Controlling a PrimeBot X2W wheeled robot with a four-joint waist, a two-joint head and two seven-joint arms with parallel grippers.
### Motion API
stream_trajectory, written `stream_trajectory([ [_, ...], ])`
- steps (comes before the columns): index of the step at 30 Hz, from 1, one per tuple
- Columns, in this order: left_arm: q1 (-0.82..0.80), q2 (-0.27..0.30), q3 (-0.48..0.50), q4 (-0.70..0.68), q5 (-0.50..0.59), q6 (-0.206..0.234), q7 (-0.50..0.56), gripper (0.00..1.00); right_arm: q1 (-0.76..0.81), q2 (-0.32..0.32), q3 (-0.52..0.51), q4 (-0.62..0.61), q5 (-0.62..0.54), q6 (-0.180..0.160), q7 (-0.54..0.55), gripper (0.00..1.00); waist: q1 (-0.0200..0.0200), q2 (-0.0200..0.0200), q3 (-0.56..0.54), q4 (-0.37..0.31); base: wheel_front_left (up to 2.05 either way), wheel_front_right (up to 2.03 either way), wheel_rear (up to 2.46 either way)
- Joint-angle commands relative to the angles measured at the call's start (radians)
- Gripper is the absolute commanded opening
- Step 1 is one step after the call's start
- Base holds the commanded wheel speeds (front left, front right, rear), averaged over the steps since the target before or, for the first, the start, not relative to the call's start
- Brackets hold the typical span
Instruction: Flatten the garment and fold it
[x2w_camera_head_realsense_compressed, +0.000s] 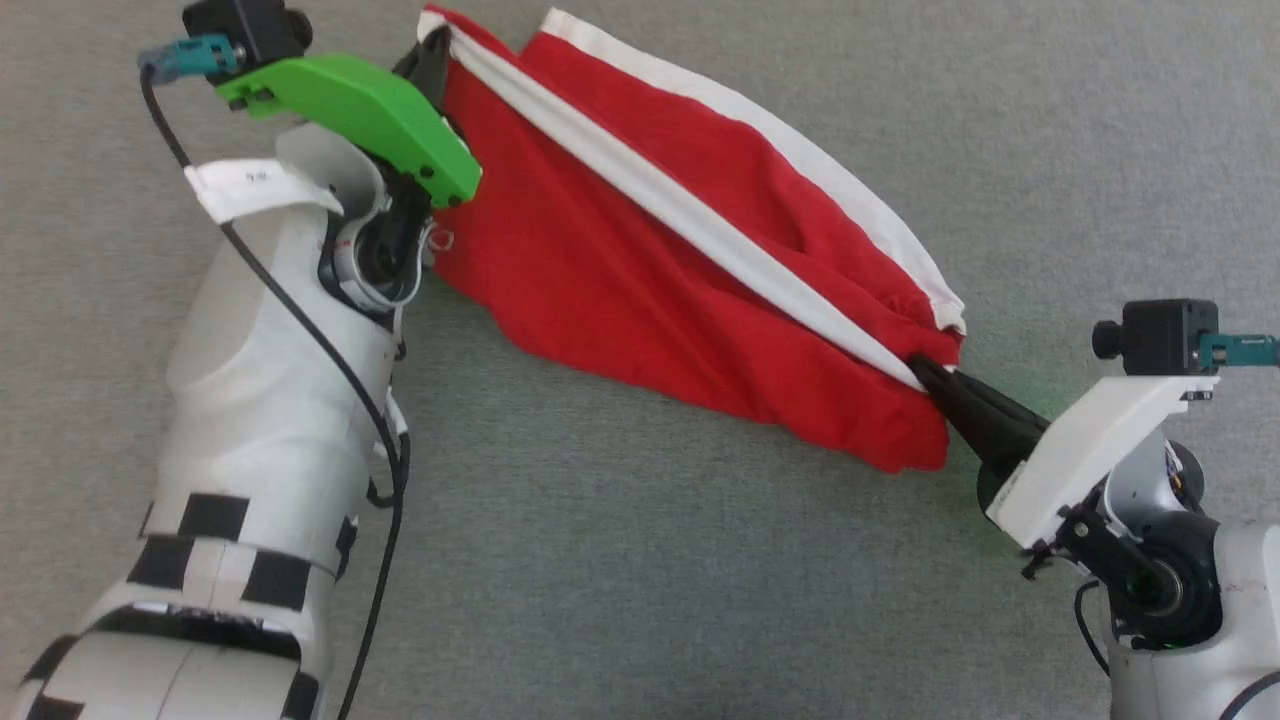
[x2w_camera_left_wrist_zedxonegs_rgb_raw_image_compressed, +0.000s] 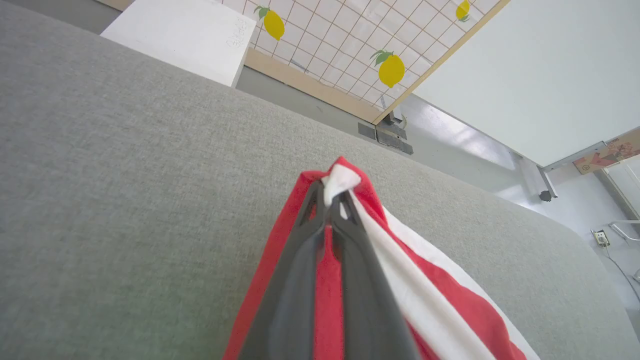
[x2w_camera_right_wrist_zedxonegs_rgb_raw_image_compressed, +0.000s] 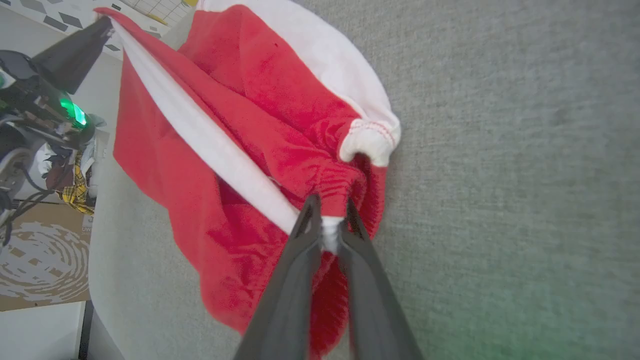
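Observe that your left gripper (x2w_camera_head_realsense_compressed: 435, 50) and right gripper (x2w_camera_head_realsense_compressed: 925, 372) each clench opposite ends of one white stripe (x2w_camera_head_realsense_compressed: 660, 198) on the red shorts (x2w_camera_head_realsense_compressed: 580, 290). Grey fabric surface (x2w_camera_head_realsense_compressed: 700, 560) extends past every edge.

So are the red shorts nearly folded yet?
Not yet. Done: both ends are gripped. In hand: the left end effector and right end effector pinch one white stripe, stretching the shorts over the grey surface. Left: laying them flat, since they sag bunched, then folding.
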Motion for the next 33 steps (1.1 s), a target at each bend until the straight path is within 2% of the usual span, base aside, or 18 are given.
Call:
stream_trajectory([
  [1, -0.035, 0.001, -0.002, 0.014, 0.007, -0.009, -0.011, 0.00, -0.014, -0.002, 0.006, 0.014, 0.008, -0.002, -0.009, 0.00, 0.0000, 0.0000, 0.066, -0.056, 0.00, 0.00, 0.00],
  [6, -0.097, -0.009, -0.015, 0.079, 0.015, -0.027, -0.027, 0.00, -0.032, -0.002, 0.027, 0.030, 0.030, -0.002, -0.036, 0.00, 0.0000, 0.0000, 0.094, -0.079, 0.00, 0.00, 0.00],
  [18, -0.167, -0.001, -0.028, 0.206, 0.025, -0.040, -0.050, 0.00, -0.033, -0.001, 0.067, 0.045, 0.051, -0.002, -0.064, 0.00, 0.0000, 0.0000, 0.116, -0.124, 0.00, 0.00, 0.00],
  [19, -0.170, 0.001, -0.029, 0.216, 0.026, -0.037, -0.048, 0.00, -0.032, -0.001, 0.069, 0.045, 0.057, -0.002, -0.068, 0.07, 0.0000, 0.0000, 0.115, -0.125, 0.00, 0.00, 0.00],
  [20, -0.172, 0.000, -0.029, 0.228, 0.024, -0.035, -0.045, 0.23, -0.030, -0.001, 0.071, 0.045, 0.066, -0.002, -0.072, 1.00, 0.0000, 0.0000, 0.114, -0.125, 0.00, 0.00, 0.00],
  [21, -0.174, 0.000, -0.029, 0.236, 0.024, -0.035, -0.045, 0.87, -0.027, -0.001, 0.074, 0.045, 0.069, -0.002, -0.074, 1.00, 0.0000, 0.0000, 0.113, -0.125, 0.00, 0.00, 0.00],
  [22, -0.175, -0.001, -0.030, 0.246, 0.022, -0.034, -0.042, 1.00, -0.024, -0.001, 0.076, 0.043, 0.073, -0.002, -0.076, 1.00, 0.0000, 0.0000, 0.111, -0.123, 0.00, 0.00, 0.00],
  [29, -0.188, -0.010, -0.062, 0.301, 0.039, -0.025, -0.008, 1.00, 0.000, -0.001, 0.049, 0.021, 0.074, -0.002, -0.093, 1.00, 0.0000, 0.0000, 0.076, -0.098, 0.00, 0.00, 0.00],
  [33, -0.197, -0.002, -0.099, 0.307, 0.078, -0.026, -0.040, 1.00, 0.023, -0.001, 0.005, 0.006, 0.075, -0.002, -0.107, 1.00, 0.0000, 0.0000, 0.028, -0.081, 0.00, 0.00, 0.00],
])
